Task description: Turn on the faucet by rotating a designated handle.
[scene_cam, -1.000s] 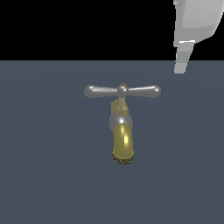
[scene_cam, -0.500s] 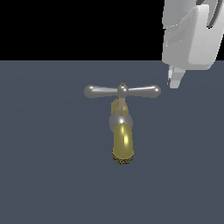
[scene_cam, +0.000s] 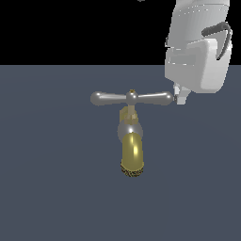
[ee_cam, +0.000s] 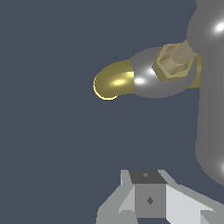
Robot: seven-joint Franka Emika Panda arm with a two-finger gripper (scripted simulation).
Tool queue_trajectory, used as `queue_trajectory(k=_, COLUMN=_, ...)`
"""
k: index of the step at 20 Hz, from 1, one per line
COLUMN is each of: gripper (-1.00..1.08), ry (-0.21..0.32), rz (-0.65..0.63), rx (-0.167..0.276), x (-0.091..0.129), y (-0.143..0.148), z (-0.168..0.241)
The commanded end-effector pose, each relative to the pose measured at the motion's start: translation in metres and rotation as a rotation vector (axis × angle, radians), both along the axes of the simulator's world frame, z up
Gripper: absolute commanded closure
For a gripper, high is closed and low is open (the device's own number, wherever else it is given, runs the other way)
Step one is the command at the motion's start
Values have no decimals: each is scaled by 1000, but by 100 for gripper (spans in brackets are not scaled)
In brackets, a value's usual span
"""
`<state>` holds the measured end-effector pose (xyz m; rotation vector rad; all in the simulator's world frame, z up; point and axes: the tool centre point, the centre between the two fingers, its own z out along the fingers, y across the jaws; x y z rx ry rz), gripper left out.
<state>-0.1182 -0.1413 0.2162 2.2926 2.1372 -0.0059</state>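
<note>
Handle (scene_cam: 132, 98): silver crossbar, level, both arms ending in rounded bulbs, gold-tipped hub at its middle; mid-scene in the exterior view.
Faucet (scene_cam: 131, 141): gold stem, silver ball joint and gold spout run from the hub toward 6 o'clock.
Nozzle rim (scene_cam: 132, 171): dark-speckled, lowest part.
Gripper (scene_cam: 181, 97): at 3 o'clock of the handle, tip just beside the bulb; whether the fingers are apart or together cannot be told.
Floor (scene_cam: 52, 188): flat dark grey-blue.
</note>
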Motion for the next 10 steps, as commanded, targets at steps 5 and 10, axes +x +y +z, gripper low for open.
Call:
queue_trajectory(k=5, gripper=108, ry=1, rz=69, rx=4, x=11, y=1, z=-12)
queue_trajectory(k=10, gripper=108, ry=2, rz=97, rx=6, x=15, y=2, z=-17)
